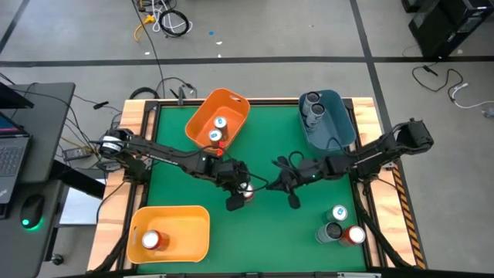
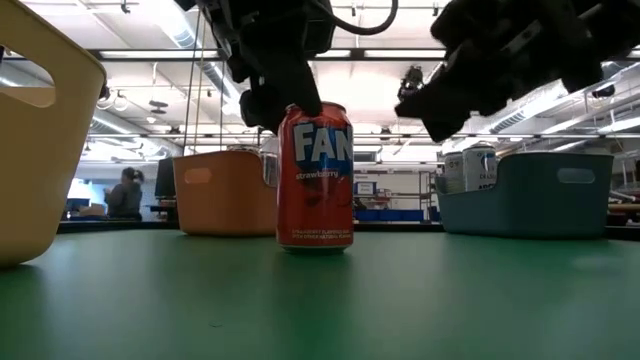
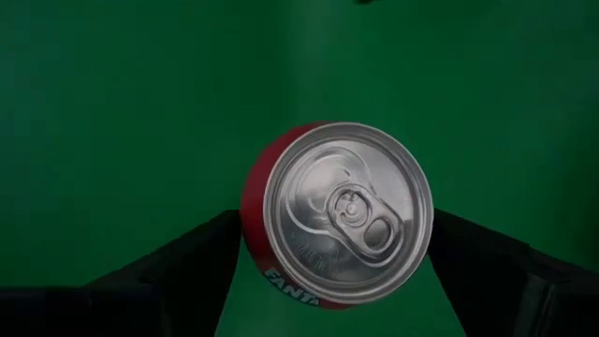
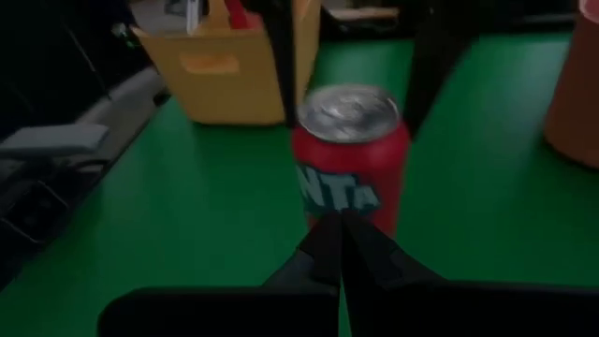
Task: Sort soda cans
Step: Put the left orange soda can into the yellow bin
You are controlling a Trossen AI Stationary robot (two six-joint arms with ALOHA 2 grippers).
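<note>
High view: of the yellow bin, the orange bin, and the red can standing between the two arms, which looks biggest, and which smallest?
1. Yellow bin and orange bin: the yellow one looks bigger.
2. Red can: clearly the smallest.

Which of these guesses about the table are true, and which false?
1. The red can in the middle of the green table stands upright. True.
2. The left gripper is shut tight. False: its fingers stand open on either side of the red can.
3. The yellow bin holds a red can. True.
4. The blue bin holds white cans. True.
5. The right gripper is shut, beside the red can. True.
</note>
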